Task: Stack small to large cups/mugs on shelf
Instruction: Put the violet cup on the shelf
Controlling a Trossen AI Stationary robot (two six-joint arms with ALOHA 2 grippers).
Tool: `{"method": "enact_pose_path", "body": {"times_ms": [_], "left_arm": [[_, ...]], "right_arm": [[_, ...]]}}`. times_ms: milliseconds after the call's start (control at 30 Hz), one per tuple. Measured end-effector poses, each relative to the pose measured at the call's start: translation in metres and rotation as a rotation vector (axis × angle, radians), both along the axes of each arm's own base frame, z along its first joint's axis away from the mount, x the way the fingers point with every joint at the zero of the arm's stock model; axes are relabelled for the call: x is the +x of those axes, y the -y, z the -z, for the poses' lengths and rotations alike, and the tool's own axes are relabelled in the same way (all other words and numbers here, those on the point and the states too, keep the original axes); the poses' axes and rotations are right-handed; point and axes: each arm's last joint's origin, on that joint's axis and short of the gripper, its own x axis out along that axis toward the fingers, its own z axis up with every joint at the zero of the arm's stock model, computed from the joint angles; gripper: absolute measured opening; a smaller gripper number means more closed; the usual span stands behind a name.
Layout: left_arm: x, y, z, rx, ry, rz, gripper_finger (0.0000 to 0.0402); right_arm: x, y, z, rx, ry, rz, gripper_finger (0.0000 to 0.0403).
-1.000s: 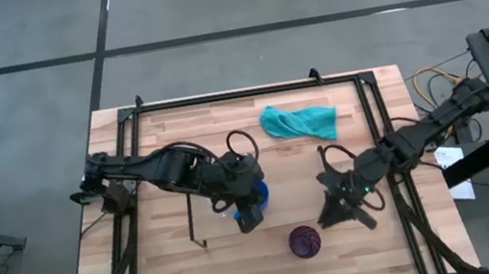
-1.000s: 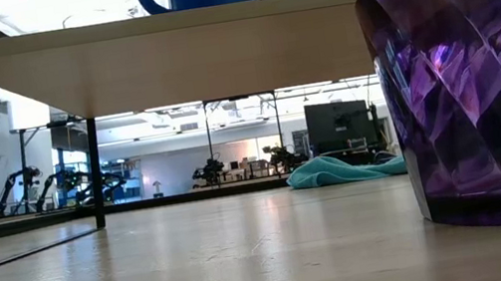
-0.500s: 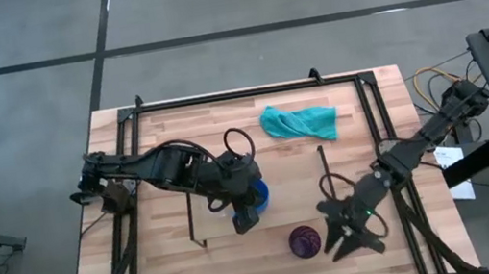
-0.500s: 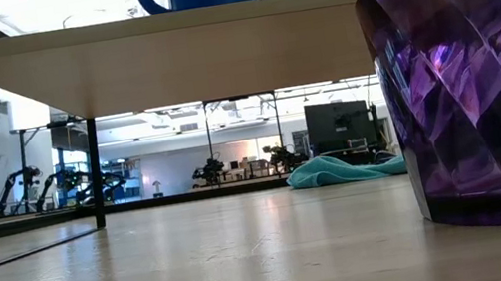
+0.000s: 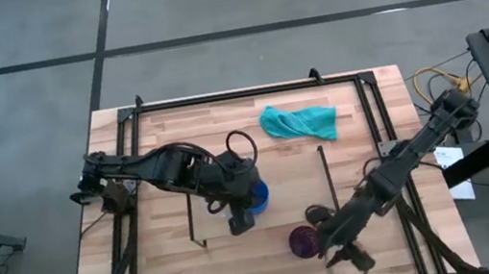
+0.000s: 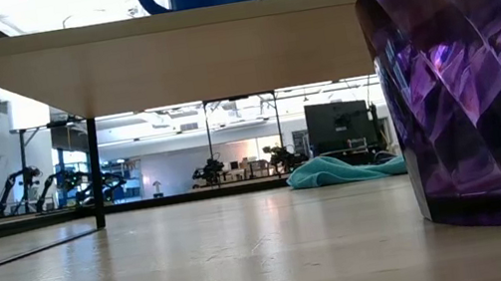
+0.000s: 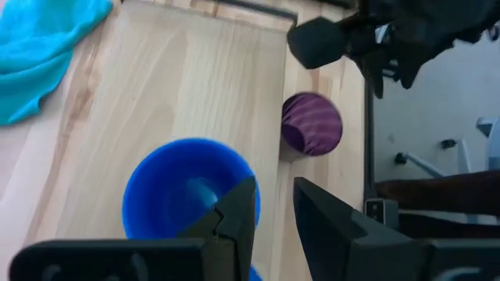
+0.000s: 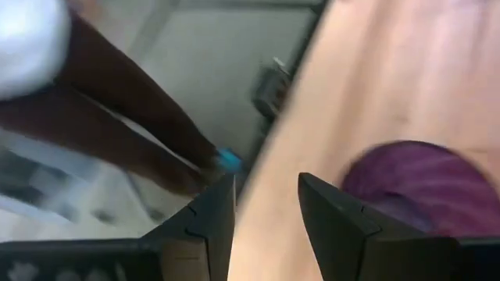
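Right gripper [image 5: 324, 247] well above table near purple cup [image 5: 303, 240]; left gripper [image 5: 240, 220] over blue mug [image 5: 255, 196].

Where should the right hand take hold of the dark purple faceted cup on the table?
Probably from above: the dark purple faceted cup stands upright, handleless, apart from the shelf. One finger on each side of its round wall, near the rim, looks best.

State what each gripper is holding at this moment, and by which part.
Nothing is held. The left gripper hangs open at the blue mug's rim without closing on it; the right gripper is open beside the purple cup.
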Motion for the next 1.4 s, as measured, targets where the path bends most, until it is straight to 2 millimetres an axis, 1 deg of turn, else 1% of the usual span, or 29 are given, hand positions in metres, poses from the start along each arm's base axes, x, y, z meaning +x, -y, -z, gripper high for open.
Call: {"method": "enact_pose_path", "body": {"times_ms": [167, 300, 567, 800, 1100, 1267, 1400], "left_arm": [[-0.003, -0.001, 0.004, 0.012, -0.043, 0.000, 0.0074], [-0.005, -0.001, 0.006, 0.020, -0.072, 0.001, 0.0074], [-0.005, -0.001, 0.006, 0.035, -0.069, 0.019, 0.0074], [-0.005, -0.001, 0.006, 0.032, -0.070, 0.022, 0.0074], [-0.005, 0.000, 0.005, 0.016, -0.072, 0.034, 0.0074], [-0.005, 0.000, 0.004, 0.013, -0.065, 0.033, 0.0074], [-0.005, 0.000, 0.003, 0.010, -0.058, 0.033, 0.0074]], "right_arm": [[0.025, -0.014, -0.010, -0.281, -0.058, -0.030, 0.0136], [0.039, -0.023, -0.008, -0.386, -0.159, -0.035, 0.0136], [0.049, -0.030, 0.010, -0.426, -0.233, -0.033, 0.0136], [0.050, -0.031, 0.015, -0.416, -0.263, 0.001, 0.0133], [0.052, -0.032, 0.026, -0.435, -0.290, 0.000, 0.0133], [0.055, -0.034, 0.038, -0.465, -0.308, -0.024, 0.0126], [0.055, -0.034, 0.039, -0.472, -0.303, -0.026, 0.0115]]}}
